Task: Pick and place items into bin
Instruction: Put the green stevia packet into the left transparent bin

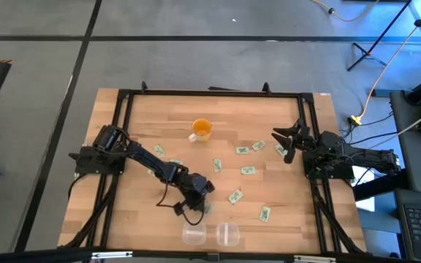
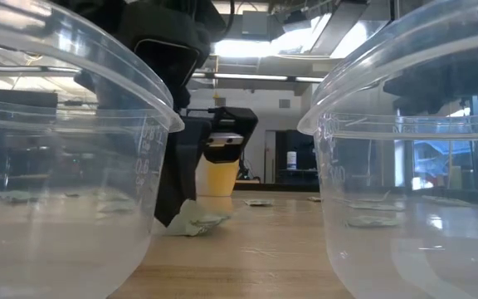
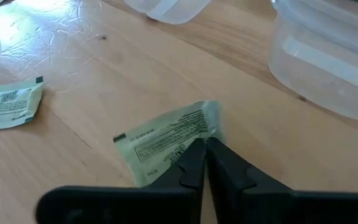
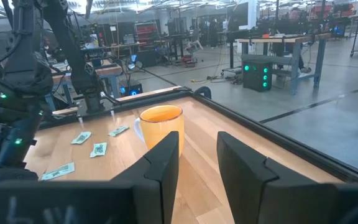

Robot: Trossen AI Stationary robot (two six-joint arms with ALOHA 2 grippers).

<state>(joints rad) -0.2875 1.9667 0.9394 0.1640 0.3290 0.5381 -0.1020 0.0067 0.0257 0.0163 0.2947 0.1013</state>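
Several pale green packets lie scattered on the wooden table (image 1: 145,219), among them one (image 1: 248,170) near the middle and one (image 1: 264,213) toward the front. My left gripper (image 1: 200,199) is low over the table, just behind two clear bins (image 1: 194,234) (image 1: 227,234). In the left wrist view its fingertips (image 3: 194,155) meet, shut on the edge of one packet (image 3: 166,134). The low view shows that packet (image 2: 196,221) tilted at the finger's foot. My right gripper (image 1: 287,142) waits open at the table's right side, holding nothing.
An orange cup (image 1: 202,129) stands at the back middle, and it is straight ahead of the right gripper (image 4: 197,155) in the right wrist view. Another packet (image 3: 5,106) lies beside the held one. A black frame rail (image 1: 210,93) borders the table.
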